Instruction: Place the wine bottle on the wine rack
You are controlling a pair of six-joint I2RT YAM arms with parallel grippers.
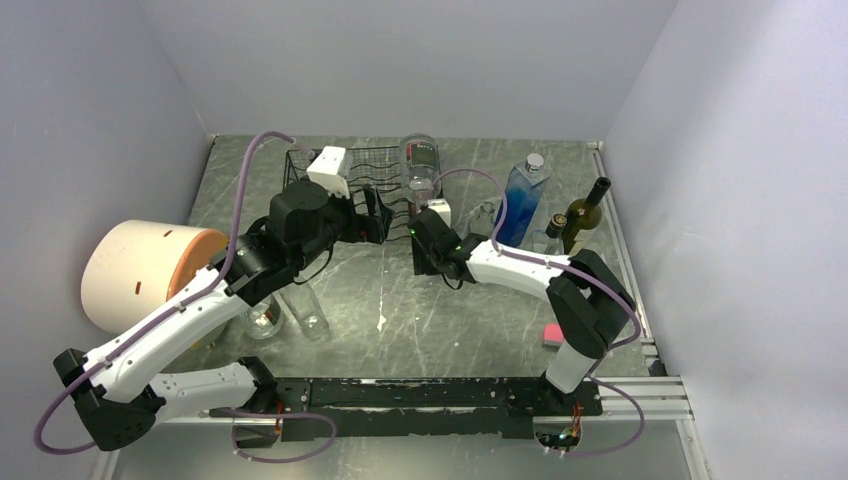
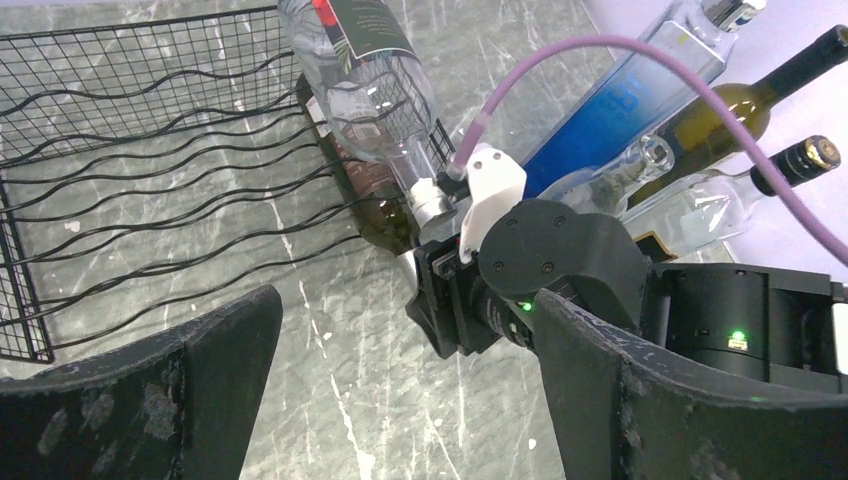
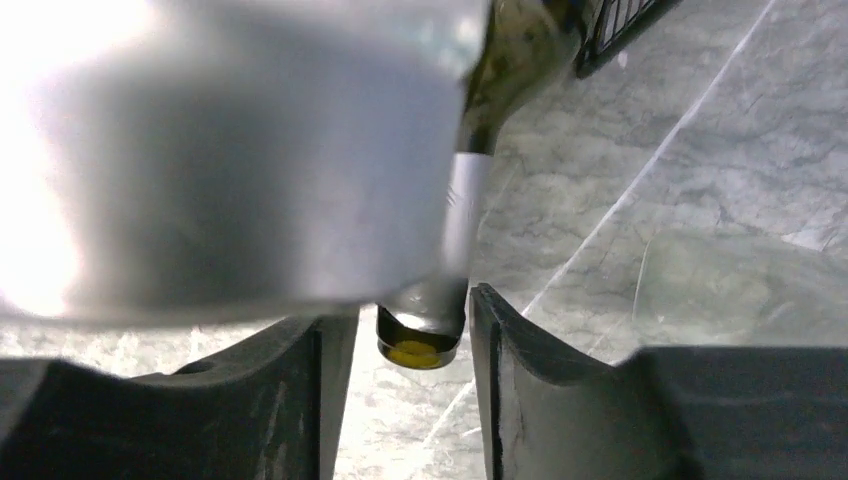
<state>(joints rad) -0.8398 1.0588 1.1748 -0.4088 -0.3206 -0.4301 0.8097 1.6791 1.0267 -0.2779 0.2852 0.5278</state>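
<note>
The black wire wine rack (image 1: 350,180) stands at the back centre and also shows in the left wrist view (image 2: 150,170). A dark wine bottle (image 2: 385,205) lies in the rack's right end, neck pointing out. A clear bottle (image 2: 365,70) lies above it. My right gripper (image 1: 418,228) is at that neck. In the right wrist view the gripper (image 3: 415,385) is open, and the bottle mouth (image 3: 420,345) sits between the fingers with a gap on each side. My left gripper (image 2: 400,335) is wide open and empty over the table, just left of the right gripper.
A blue bottle (image 1: 522,200), a green wine bottle (image 1: 583,212) and clear bottles (image 1: 480,215) stand at the back right. A big white and orange cylinder (image 1: 140,272) lies at the left. A clear bottle (image 1: 305,310) and a glass (image 1: 262,318) are near it. A pink sponge (image 1: 551,334) lies front right.
</note>
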